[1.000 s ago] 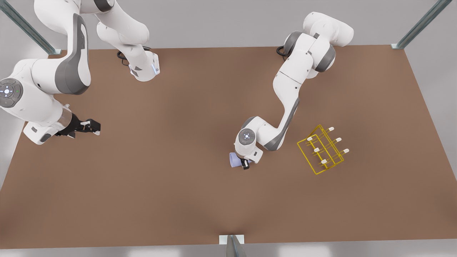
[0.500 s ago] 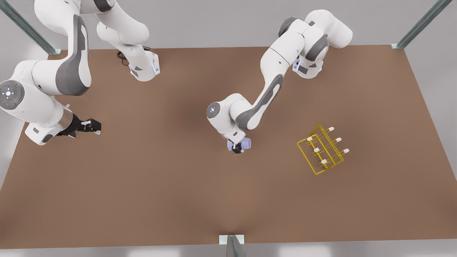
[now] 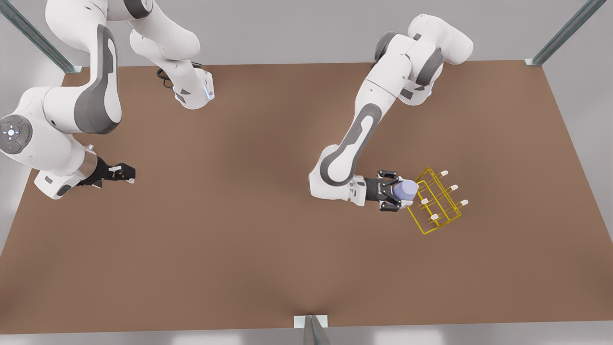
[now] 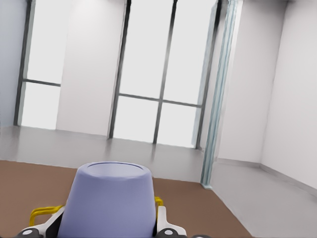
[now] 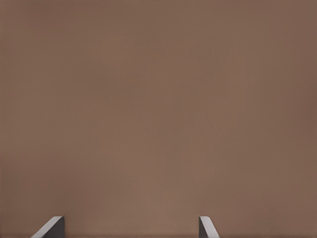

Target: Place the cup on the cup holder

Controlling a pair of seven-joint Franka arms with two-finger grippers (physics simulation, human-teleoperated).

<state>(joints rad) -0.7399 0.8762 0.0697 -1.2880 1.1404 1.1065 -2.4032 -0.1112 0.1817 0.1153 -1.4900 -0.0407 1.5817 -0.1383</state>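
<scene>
Front view's right half showed the left pincer (image 3: 396, 191) clamped across the cup (image 3: 406, 190) beside the cup holder (image 3: 433, 201); the cup looked light, rigid, likely slippery. At far left the right pincer (image 3: 125, 172) waited, fingers (image 5: 52, 228) apart, over the desk (image 3: 239, 249).

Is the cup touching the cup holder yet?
Cannot tell. In the front view the cup, held by the left gripper, overlaps the cup holder.

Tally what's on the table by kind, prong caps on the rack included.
Lavender-blue cups: 1, the cup, held in the left claw at the cup holder's edge.
Yellow wire cup holders: 1, the cup holder.
White prong caps I can make out: 5.
Franka arms: 2; the right claw waits open over bare table.
Total: 9.
</scene>
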